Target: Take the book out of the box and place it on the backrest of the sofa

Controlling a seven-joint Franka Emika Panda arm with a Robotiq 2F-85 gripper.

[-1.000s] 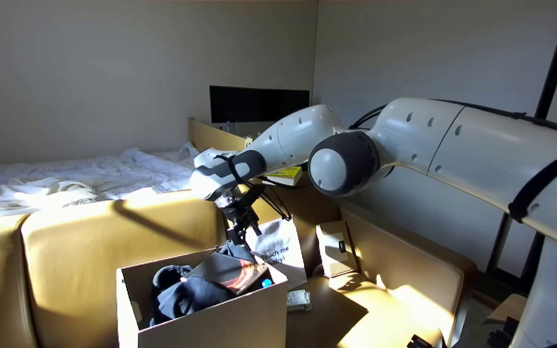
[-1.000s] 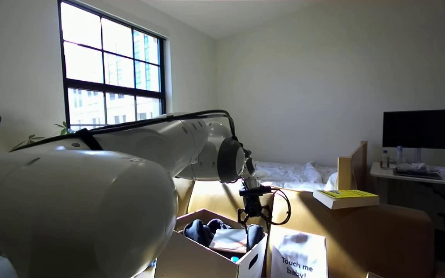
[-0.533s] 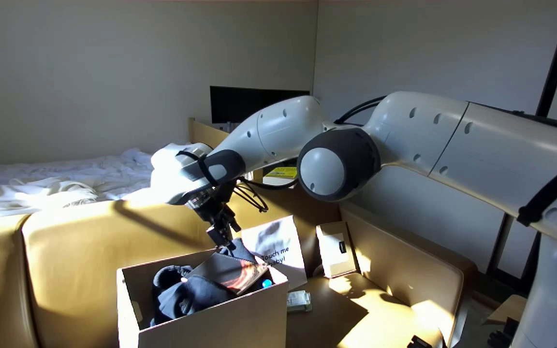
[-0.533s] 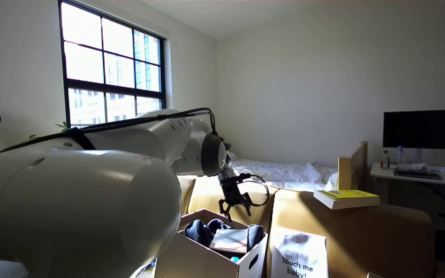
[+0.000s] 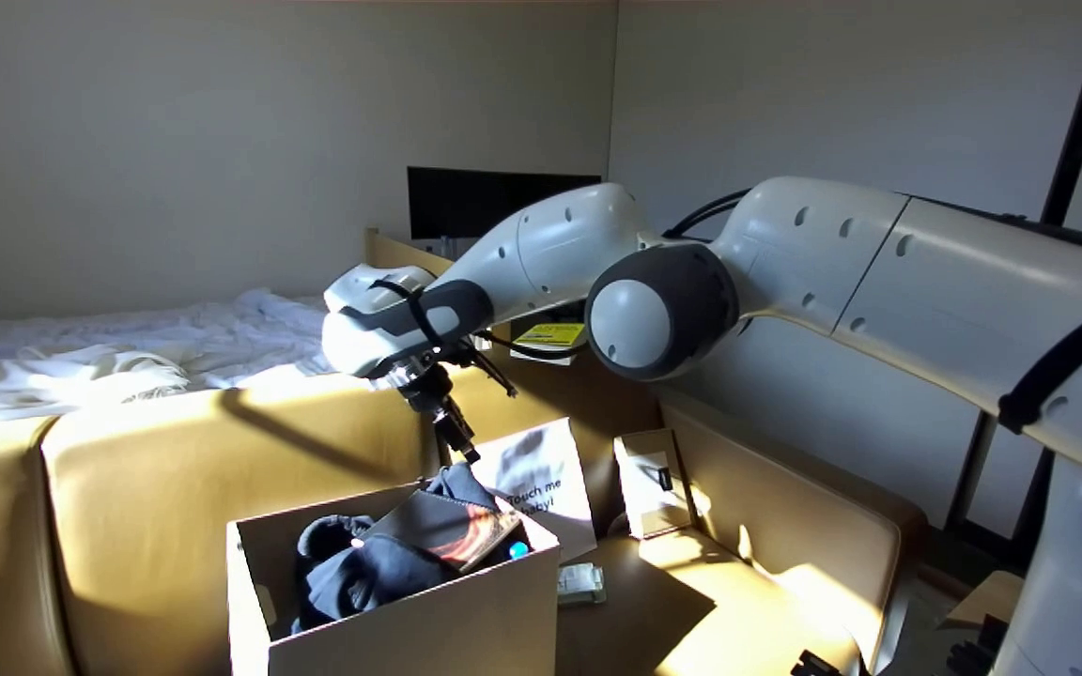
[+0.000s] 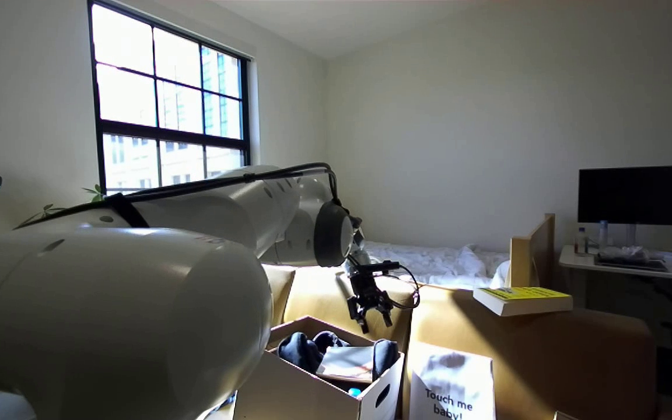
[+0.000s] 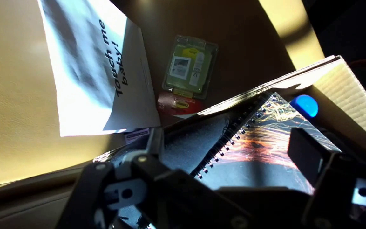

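Observation:
The book, a spiral-bound notebook (image 5: 452,528) with a dark cover and an orange-red swirl, lies tilted on dark cloth inside the box (image 5: 428,624). It also shows in an exterior view (image 6: 345,359) and in the wrist view (image 7: 259,146), where its spiral edge runs between the fingers. My gripper (image 5: 468,451) hangs tilted above the box's far end, apart from the book. Its two fingers are spread with nothing between them in an exterior view (image 6: 375,325) and the wrist view (image 7: 227,146). The tan sofa's backrest (image 5: 250,451) stands behind the box.
A yellow-topped thick book (image 6: 522,300) lies on the backrest at the right. A white "Touch me baby!" sheet (image 5: 541,488) leans beside the box. A clear package (image 7: 191,66) lies on the seat. A blue cap (image 7: 307,106) is inside the box. Dark cloth (image 5: 381,573) surrounds the book.
My gripper rose and swung left in both exterior views, then came partly back right, now higher above the box and more tilted than at first. The book and box have not moved.

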